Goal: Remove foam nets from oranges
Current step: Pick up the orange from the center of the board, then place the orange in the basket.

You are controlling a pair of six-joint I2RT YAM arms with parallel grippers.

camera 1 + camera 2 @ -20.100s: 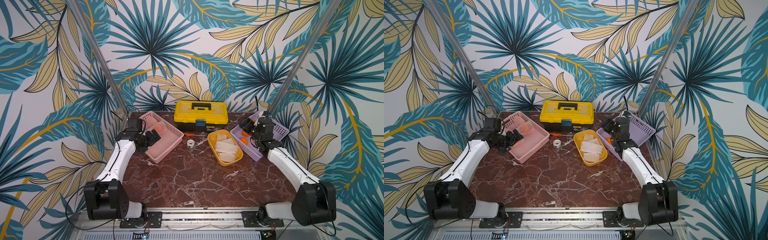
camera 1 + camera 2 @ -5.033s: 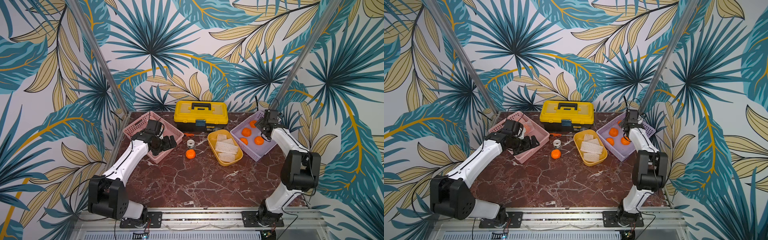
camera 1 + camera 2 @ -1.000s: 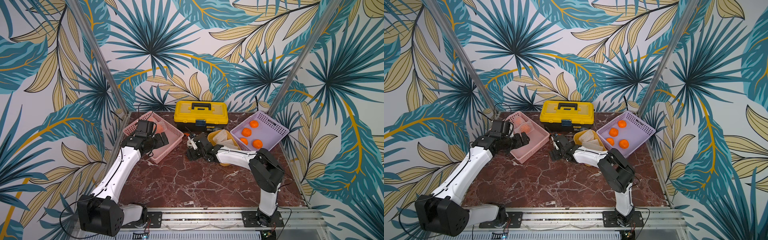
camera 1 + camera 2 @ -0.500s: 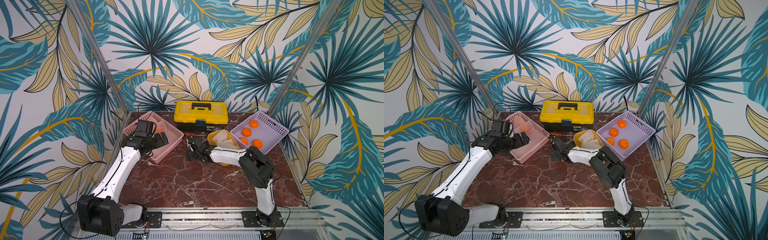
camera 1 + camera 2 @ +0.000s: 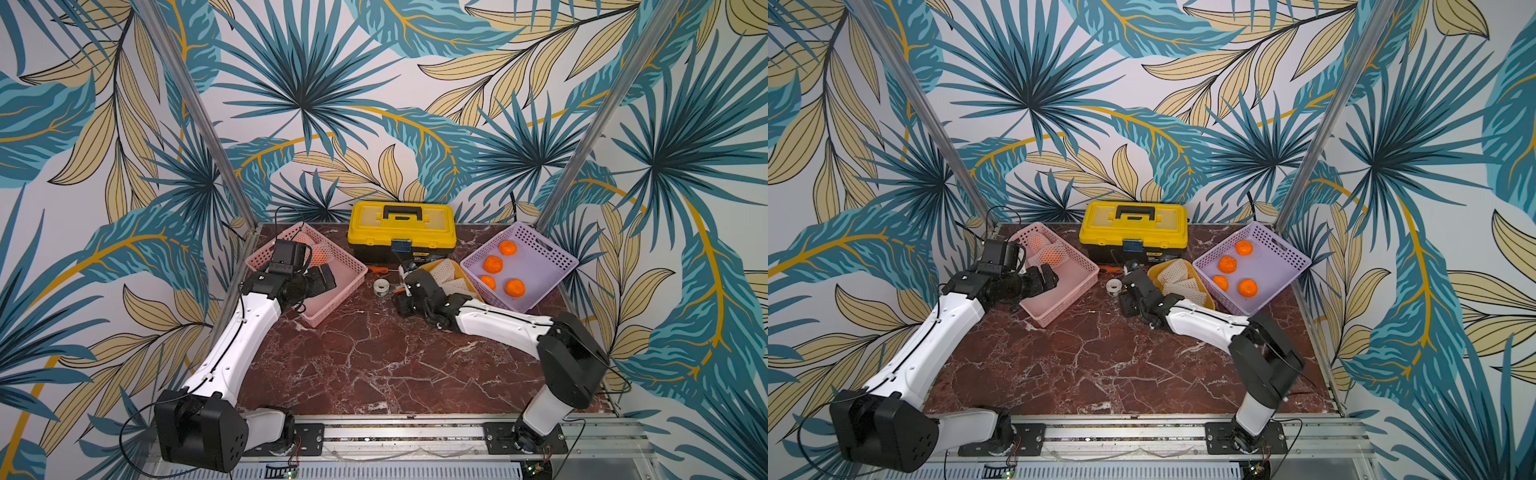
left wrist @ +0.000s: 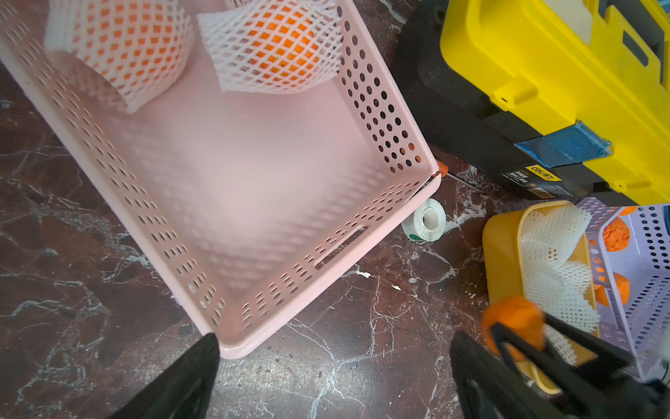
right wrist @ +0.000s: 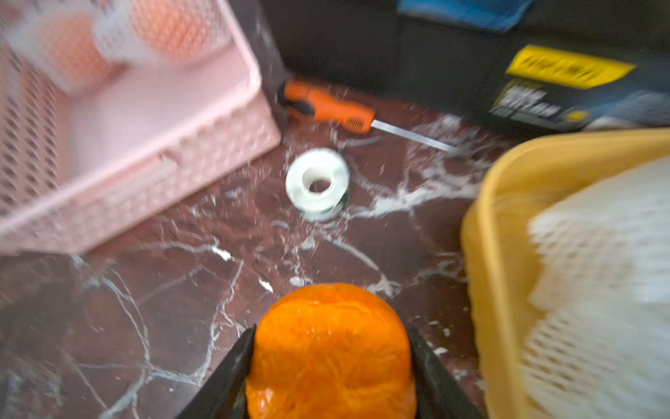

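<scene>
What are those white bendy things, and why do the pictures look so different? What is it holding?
They are two robot arms with pincers. Two pictures look down from above on the whole table; two come from little cameras on the arms' wrists. On the table: a pink basket with netted oranges, a purple basket with four bare oranges, a yellow tray of empty nets, a toolbox, tape and a screwdriver. The right gripper pinches an orange; the left gripper is open, empty.

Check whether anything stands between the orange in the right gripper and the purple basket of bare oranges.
Yes. The yellow bowl of loose foam nets lies between the orange in the right gripper and the purple basket; the orange would probably need carrying over it.
</scene>
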